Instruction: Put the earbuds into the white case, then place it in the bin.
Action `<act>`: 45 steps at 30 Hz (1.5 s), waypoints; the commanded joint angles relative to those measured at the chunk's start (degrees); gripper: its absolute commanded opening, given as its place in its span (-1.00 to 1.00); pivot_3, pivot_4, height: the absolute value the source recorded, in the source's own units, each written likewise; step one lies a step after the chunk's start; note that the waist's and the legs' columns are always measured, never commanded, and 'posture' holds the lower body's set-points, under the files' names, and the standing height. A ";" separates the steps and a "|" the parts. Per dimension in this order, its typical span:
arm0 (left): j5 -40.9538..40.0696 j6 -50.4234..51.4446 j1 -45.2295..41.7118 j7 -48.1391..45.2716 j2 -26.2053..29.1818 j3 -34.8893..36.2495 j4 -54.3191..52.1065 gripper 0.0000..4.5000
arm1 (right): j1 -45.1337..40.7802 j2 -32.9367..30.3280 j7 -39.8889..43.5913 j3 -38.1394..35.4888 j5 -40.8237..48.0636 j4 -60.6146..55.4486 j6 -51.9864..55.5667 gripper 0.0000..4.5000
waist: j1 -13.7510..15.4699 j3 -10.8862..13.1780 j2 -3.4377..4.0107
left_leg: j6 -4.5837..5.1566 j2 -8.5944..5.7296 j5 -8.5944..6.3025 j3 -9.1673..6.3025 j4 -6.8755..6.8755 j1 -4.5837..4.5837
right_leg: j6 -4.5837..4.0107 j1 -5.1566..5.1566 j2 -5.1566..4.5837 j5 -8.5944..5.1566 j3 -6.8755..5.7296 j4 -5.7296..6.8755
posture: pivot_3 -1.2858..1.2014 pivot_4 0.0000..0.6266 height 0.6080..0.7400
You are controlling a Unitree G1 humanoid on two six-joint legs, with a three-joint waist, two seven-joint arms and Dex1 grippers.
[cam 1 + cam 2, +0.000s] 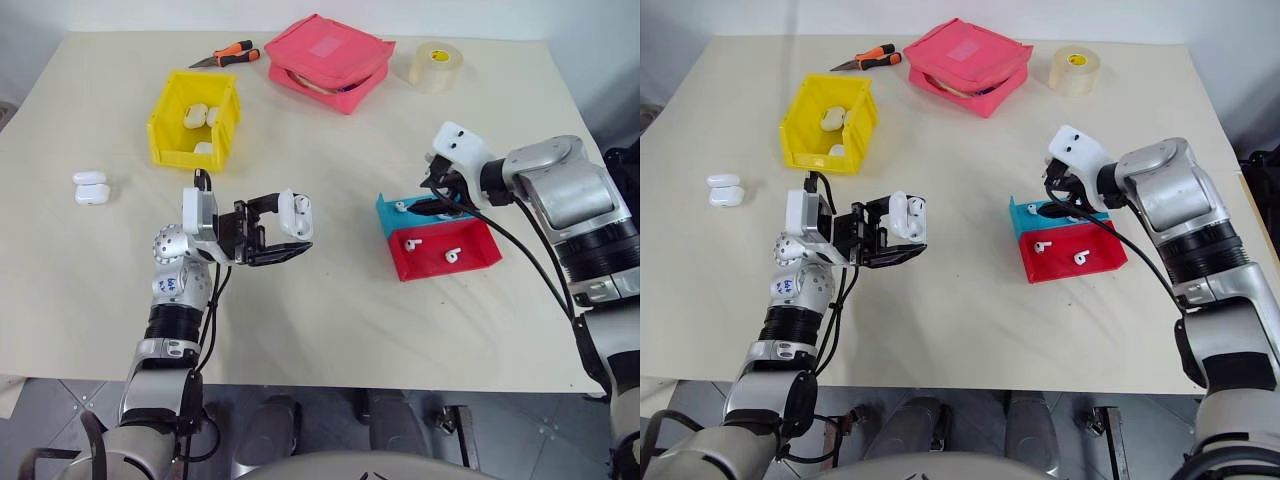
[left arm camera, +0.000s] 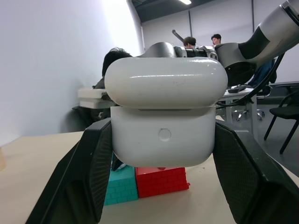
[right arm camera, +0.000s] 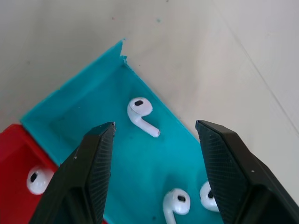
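My left gripper (image 1: 285,228) is shut on the white case (image 1: 296,212) and holds it above the table's middle left. In the left wrist view the case (image 2: 163,140) sits between both black fingers (image 2: 93,172), its lid (image 2: 166,80) on top. My right gripper (image 3: 155,127) hangs open just over the teal tray (image 3: 70,116), its jaws either side of one of the earbuds (image 3: 140,111). More earbuds (image 3: 175,203) lie in that tray. Two earbuds (image 1: 412,243) rest in the red tray (image 1: 475,262) beside it. The yellow bin (image 1: 165,130) stands at the far left.
White look-alike cases (image 1: 195,115) lie inside the bin, and one more (image 1: 90,187) sits on the table near the left edge. At the far side are a pink pouch (image 1: 330,60), a tape roll (image 1: 437,65) and orange-handled pliers (image 1: 228,55).
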 commanded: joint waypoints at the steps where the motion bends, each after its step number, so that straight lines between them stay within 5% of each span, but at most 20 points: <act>1: -0.05 0.40 1.26 0.86 0.24 0.44 -3.67 0.24 | -2.33 1.71 1.17 -0.60 -1.88 2.98 -2.52 0.27 | -0.04 0.00 0.00 | 0.00 0.00 0.00 0.01 0.00 0.00 | 0.00 0.00 0.00 0.00 0.00 0.01 | 0.03 -0.52 1.00; 28: -0.02 1.72 4.63 3.83 1.86 1.02 -8.52 0.24 | -6.76 10.54 2.90 -2.10 -7.82 20.07 -11.58 0.27 | -1.41 -0.01 0.06 | -0.05 0.09 0.02 0.01 0.02 0.02 | -0.04 -0.08 -0.03 -0.02 -0.11 0.17 | 0.03 -0.52 1.00; 31: -0.03 1.61 4.77 4.00 2.01 1.05 -8.66 0.24 | -6.72 10.88 3.12 -2.22 -8.05 20.39 -12.05 0.00 | -1.41 -0.01 0.07 | -0.06 0.16 0.02 0.01 0.02 0.02 | -0.04 -0.08 -0.03 -0.02 -0.11 0.17 | 0.03 -0.52 1.00; 36: -0.08 1.57 5.07 4.35 2.13 1.01 -8.99 0.24 | -6.65 10.92 3.41 -2.28 -8.48 20.57 -12.38 -0.76 | -1.37 -0.02 0.07 | -0.05 0.21 0.02 0.01 0.02 0.02 | -0.04 -0.08 -0.04 -0.02 -0.13 0.18 | 0.03 -0.52 1.00; 45: -0.31 1.88 3.46 1.92 1.71 0.08 -7.26 0.24 | -1.73 7.60 3.31 -8.08 -4.27 5.97 -8.46 -0.79 | -1.17 -0.01 0.09 | -0.05 0.20 0.02 0.01 0.02 0.00 | -0.05 -0.10 -0.08 -0.02 -0.18 0.19 | 0.03 -0.52 1.00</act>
